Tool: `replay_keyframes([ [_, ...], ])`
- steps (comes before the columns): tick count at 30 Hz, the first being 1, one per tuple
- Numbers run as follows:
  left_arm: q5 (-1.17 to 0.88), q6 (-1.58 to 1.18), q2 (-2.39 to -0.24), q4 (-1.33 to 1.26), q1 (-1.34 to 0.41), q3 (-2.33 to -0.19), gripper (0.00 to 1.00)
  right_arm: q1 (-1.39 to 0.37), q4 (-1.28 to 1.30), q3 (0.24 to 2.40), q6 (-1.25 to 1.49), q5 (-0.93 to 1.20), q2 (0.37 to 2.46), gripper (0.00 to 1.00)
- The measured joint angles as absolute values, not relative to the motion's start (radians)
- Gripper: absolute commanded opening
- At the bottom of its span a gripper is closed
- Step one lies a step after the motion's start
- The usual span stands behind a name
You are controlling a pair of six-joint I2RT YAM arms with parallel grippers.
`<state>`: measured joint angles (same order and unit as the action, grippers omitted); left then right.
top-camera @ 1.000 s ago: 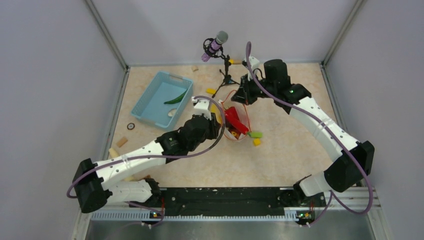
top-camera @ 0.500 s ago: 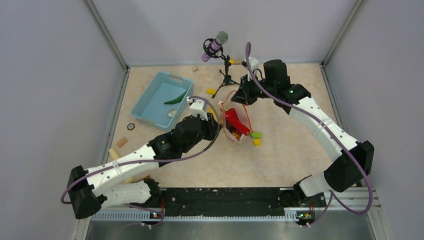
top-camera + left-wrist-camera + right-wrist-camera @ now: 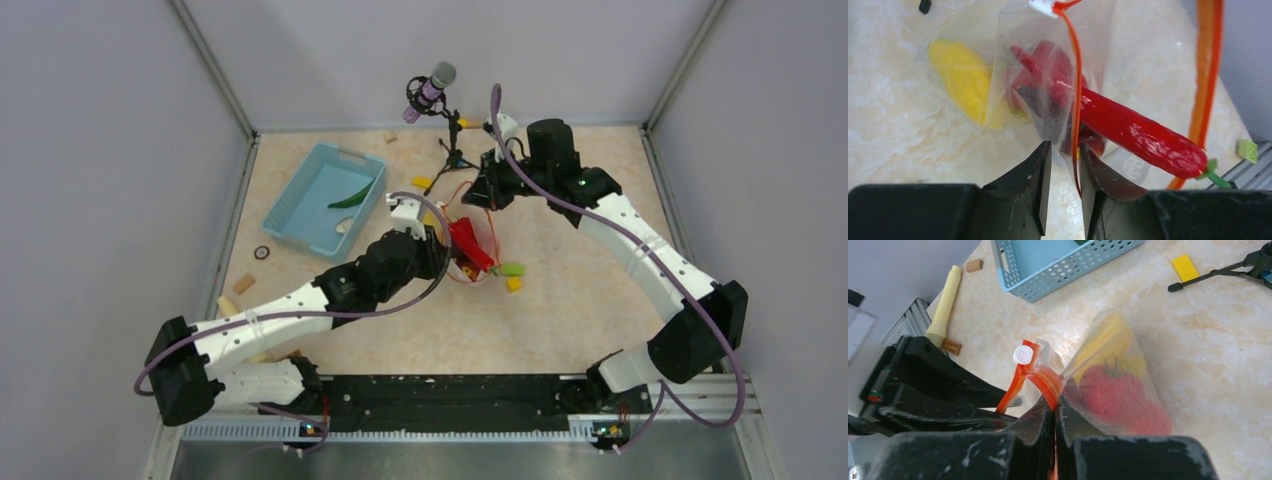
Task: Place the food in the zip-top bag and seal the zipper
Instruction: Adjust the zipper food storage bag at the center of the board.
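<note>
The clear zip-top bag [image 3: 484, 232] hangs at mid-table with its mouth held up. Inside it are the yellow banana [image 3: 960, 75], the red tomato [image 3: 1120, 395] and a dark piece [image 3: 1040, 107]. The red chili [image 3: 1133, 130] sticks out of the mouth. My right gripper [image 3: 1054, 402] is shut on the orange-red zipper [image 3: 1043, 375] near its white slider [image 3: 1023, 354]. My left gripper [image 3: 1064, 147] is narrowly open, with the zipper [image 3: 1077, 100] and the bag's edge between its fingers. A green piece [image 3: 350, 196] lies in the light-blue basket [image 3: 300, 215].
A microphone on a tripod [image 3: 430, 90] stands just behind the bag. A small green block [image 3: 512, 268] and a yellow block [image 3: 513, 284] lie right of the bag. Wooden pieces [image 3: 243, 284] lie by the left wall. The basket [image 3: 1058, 265] is left of the bag.
My left gripper drew back to the left half a second ago, then came forward again to the bag's mouth. The right gripper has kept its hold and place.
</note>
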<state>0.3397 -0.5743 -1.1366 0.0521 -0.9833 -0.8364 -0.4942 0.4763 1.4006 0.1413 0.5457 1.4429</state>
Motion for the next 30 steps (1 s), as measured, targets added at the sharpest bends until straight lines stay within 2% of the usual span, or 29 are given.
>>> replay_keyframes([
  [1, 0.348, -0.575, -1.152, 0.058, -0.983, -0.837, 0.25, -0.494, 0.477, 1.401, 0.141, 0.546, 1.443, 0.00],
  [4, 0.361, -0.578, -1.181, 0.063, -0.983, -0.837, 0.00, -0.494, 0.479, 1.401, 0.140, 0.547, 1.443, 0.00],
  [11, 0.361, -0.574, -1.180, 0.080, -0.983, -0.849, 0.00, -0.494, 0.480, 1.401, 0.130, 0.539, 1.443, 0.00],
  [21, 0.395, -0.552, -1.039, 0.059, -0.972, -0.875, 0.00, -0.498, 0.604, 1.459, -0.008, 0.424, 1.470, 0.00],
  [25, 0.389, -0.577, -1.060, 0.065, -0.885, -0.925, 0.00, -0.512, 0.640, 1.461, -0.053, 0.355, 1.470, 0.00],
  [30, 0.289, -0.624, -1.110, 0.067, -0.732, -0.942, 0.00, -0.529, 0.656, 1.461, -0.080, 0.311, 1.470, 0.01],
])
